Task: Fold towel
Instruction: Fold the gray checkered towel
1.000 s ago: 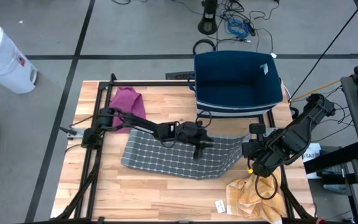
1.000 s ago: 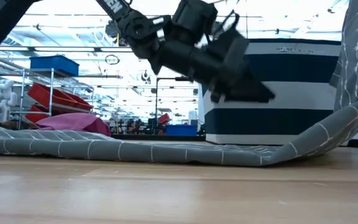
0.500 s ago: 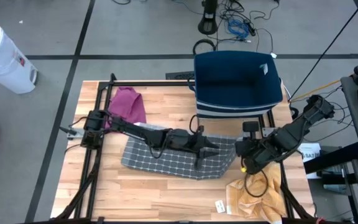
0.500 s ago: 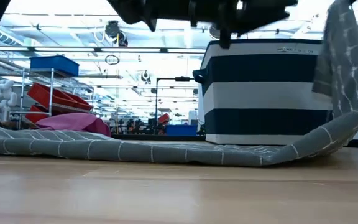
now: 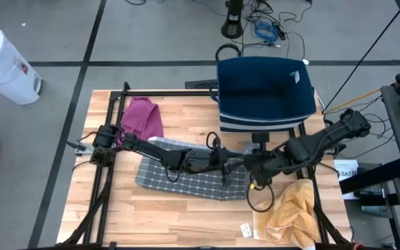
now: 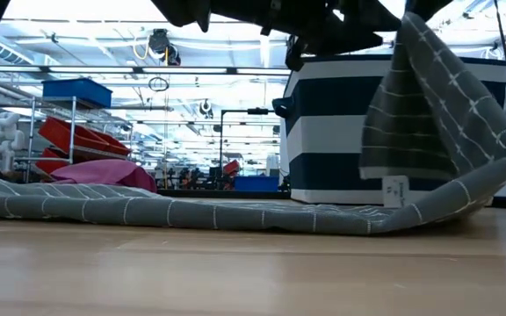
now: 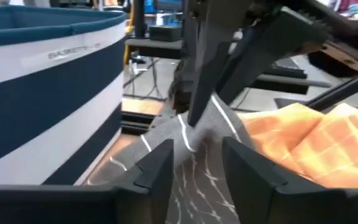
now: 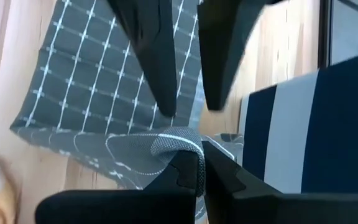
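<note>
— We have the right gripper point(image 5: 250, 169) clenched on the grey towel's point(image 5: 186, 182) right edge, and since a second ago we have carried that edge leftward: the corner that hung out by the table's right side now stands lifted over the towel's own right end.

— And our left gripper point(image 5: 236, 164)?

— Its jaws are released, wider than a moment back, and it has risen to meet the lifted edge; from the left wrist view the cloth seems to rise between the fingers point(image 7: 157, 171), though we cannot be sure they touch it.

— So the fold is underway?

— We judge it about half made: the raised flap has yet to be laid down. The rest of the towel lies flat on the wooden table point(image 5: 117, 215), in front of the striped basket point(image 5: 266, 90).

— Around it?

— A pink cloth point(image 5: 142, 117) at the far left, an orange one point(image 5: 289, 208) at the near right. Beyond, shelving with red bins point(image 6: 64, 136) under bright ceiling lights.
</note>
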Robot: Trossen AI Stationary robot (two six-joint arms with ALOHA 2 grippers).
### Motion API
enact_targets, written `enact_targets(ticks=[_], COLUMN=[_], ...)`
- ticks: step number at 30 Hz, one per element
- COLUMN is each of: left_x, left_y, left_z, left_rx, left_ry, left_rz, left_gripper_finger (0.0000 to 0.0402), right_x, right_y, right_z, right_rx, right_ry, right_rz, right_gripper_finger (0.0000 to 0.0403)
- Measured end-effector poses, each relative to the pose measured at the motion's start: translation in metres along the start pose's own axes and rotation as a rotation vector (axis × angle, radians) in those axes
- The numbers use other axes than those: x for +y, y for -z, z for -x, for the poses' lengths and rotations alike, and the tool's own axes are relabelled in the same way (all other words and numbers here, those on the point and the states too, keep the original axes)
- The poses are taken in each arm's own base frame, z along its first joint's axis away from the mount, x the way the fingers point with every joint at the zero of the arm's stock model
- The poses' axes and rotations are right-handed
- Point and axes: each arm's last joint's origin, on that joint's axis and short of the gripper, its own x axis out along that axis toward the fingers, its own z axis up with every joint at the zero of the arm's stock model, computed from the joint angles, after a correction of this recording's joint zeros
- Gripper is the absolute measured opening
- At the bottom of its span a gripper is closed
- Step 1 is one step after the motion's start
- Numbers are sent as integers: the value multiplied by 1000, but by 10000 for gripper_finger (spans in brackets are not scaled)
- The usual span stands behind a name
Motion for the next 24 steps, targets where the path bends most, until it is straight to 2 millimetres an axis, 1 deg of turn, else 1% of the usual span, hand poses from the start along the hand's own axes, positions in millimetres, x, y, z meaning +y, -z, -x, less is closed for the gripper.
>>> enact_targets(ticks=[4,8,12,19,22,24], left_x=[2,-1,-1,1,4,9], left_y=[6,5,4,1,-1,0], left_z=[0,0,1,0,-1,-2], left_rx=[52,42,33,-7,-19,-17], left_ry=[-29,-29,-27,-59,-73,-113], left_rz=[6,37,93,152,175,200], left_gripper_finger=[186,219,242,255,255,255], right_x=[-5,-11,-17,-23,-23,-22], right_y=[-4,-5,-5,-7,-11,-13], right_z=[-3,-6,-9,-14,-19,-24], right_rx=[-19,-12,3,17,21,39], right_ry=[7,33,26,1,-2,-14], right_rz=[-6,-23,-55,-67,-61,-48], right_gripper_finger=[0,0,0,0,0,0])
